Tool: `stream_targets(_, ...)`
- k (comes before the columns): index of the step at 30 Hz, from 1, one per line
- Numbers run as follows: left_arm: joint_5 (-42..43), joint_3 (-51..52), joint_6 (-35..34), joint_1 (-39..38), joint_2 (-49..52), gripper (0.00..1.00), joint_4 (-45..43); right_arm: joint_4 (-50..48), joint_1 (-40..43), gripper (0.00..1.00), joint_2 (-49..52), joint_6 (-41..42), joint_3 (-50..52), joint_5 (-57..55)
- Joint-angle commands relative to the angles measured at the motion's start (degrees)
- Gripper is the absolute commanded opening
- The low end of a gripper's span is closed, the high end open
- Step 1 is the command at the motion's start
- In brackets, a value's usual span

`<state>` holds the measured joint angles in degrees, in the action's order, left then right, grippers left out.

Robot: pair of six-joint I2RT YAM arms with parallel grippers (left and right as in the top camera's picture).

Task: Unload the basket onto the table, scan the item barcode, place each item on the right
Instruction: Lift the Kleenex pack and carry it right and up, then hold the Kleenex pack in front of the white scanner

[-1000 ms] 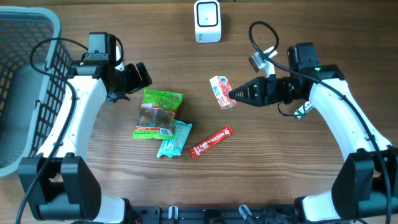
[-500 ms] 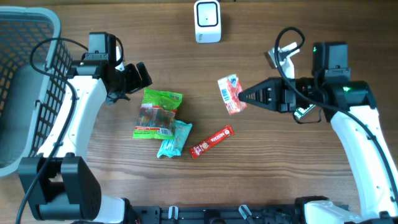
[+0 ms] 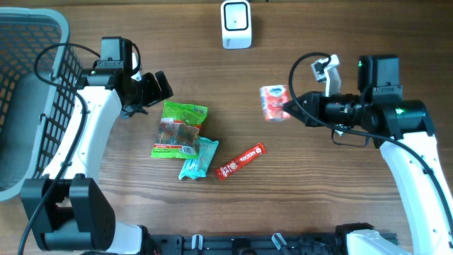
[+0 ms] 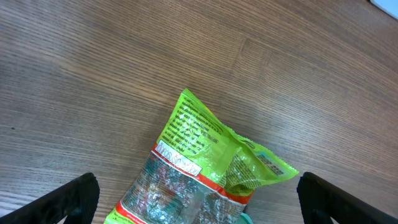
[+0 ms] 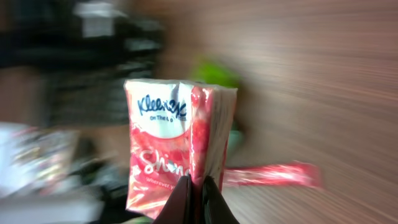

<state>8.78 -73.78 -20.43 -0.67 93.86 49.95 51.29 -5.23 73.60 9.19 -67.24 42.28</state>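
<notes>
1. The wooden counter carried everything; a grey basket sat at its left edge.
2. My left tool stood wide open and held nothing, near the upper left corner of the green bag.
3. My right tool was clamped on the tissue pack, pinching one edge.
4. The green bag lay flat, left of centre.
5. The white scanner stood at the far edge.
6. A teal packet touched the bag's lower right corner.
7. A red bar lay slanted just beside the packet.
8. The tissue pack hung right of centre, nearer me than the scanner and well apart from it.
</notes>
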Motion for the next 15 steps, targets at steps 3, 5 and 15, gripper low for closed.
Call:
stream_targets(3,-0.33,0.44,-0.13,0.20,0.44,1.00,0.02,1.11,-0.59,0.04,2.43,2.58,3.13,-33.31)
stream_targets(5,-0.33,0.44,-0.13,0.20,0.44,1.00,0.02,1.07,-0.85,0.04,1.86,2.97,1.86,-38.53)
stream_targets(15,-0.33,0.44,-0.13,0.20,0.44,1.00,0.00,15.54,-1.55,0.04,8.33,-0.50,-26.40,-50.36)
